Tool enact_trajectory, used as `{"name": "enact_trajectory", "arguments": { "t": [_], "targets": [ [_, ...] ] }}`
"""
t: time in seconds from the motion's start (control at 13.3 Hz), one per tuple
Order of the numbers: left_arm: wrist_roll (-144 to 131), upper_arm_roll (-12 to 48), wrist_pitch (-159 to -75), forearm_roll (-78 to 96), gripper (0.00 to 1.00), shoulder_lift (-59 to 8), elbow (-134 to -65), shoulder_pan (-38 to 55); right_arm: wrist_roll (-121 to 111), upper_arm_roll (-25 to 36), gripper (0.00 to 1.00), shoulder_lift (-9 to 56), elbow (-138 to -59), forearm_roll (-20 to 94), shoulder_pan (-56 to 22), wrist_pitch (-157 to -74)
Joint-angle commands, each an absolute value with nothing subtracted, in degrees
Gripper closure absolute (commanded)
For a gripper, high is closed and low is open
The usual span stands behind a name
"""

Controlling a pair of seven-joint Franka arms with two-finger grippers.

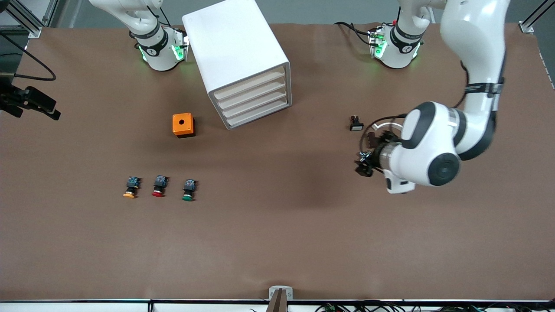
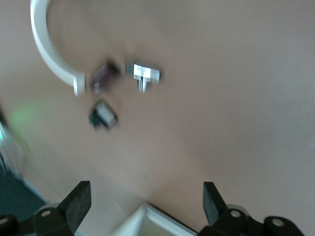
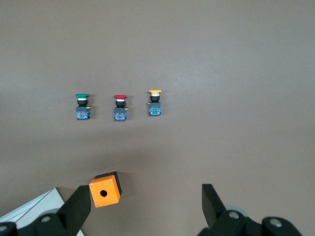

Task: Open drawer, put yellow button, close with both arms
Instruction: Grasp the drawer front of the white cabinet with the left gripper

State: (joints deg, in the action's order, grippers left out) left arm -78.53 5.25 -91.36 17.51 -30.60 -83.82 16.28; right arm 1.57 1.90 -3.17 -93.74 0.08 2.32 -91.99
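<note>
Both sets of jaws stand apart with nothing between them, as far as I read my wrist views. My left gripper (image 1: pixel 363 164) hangs low over the worktop (image 1: pixel 303 225) toward the left arm's end, near a small black switch (image 1: pixel 356 124). My right gripper (image 3: pixel 146 209) sits high, off to the side of the orange box (image 1: pixel 183 125) and the cabinet (image 1: pixel 240 60). I see the drawer (image 1: pixel 251 85) shut, flush with the three below it. I find the yellow button (image 1: pixel 130 187) lying on the worktop toward the right arm's end, in a row with the red button (image 1: pixel 159 186) beside it and the green button (image 1: pixel 188 190) next along, nearer the front camera than the orange box.
</note>
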Motion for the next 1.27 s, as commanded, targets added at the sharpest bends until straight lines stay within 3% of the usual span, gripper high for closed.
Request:
{"name": "enact_trajectory", "arguments": {
  "t": [0.0,0.53,0.75,1.05,1.2],
  "targets": [
    [-95.21,4.83,-90.09,23.00,0.00,-33.91,-82.18,20.37,1.49,1.41,0.00,-2.02,-92.99,0.18,3.34,-92.37],
    [-130.39,4.83,-90.09,45.93,0.06,-39.54,-82.18,25.65,1.58,1.41,0.00,1.14,-93.25,0.26,4.31,-92.99],
    [-139.37,4.92,-90.09,51.05,0.13,-40.78,-82.09,28.03,1.58,1.41,0.00,2.37,-93.25,0.18,4.57,-94.04],
    [-139.75,4.92,-90.09,59.22,0.34,-41.04,-82.09,30.67,1.32,1.41,0.00,5.35,-93.34,0.00,5.71,-95.45],
    [-139.75,4.92,-90.09,62.04,0.39,-41.75,-82.09,32.16,0.79,1.41,0.00,7.55,-93.34,-0.26,5.80,-95.97]
  ]
}}
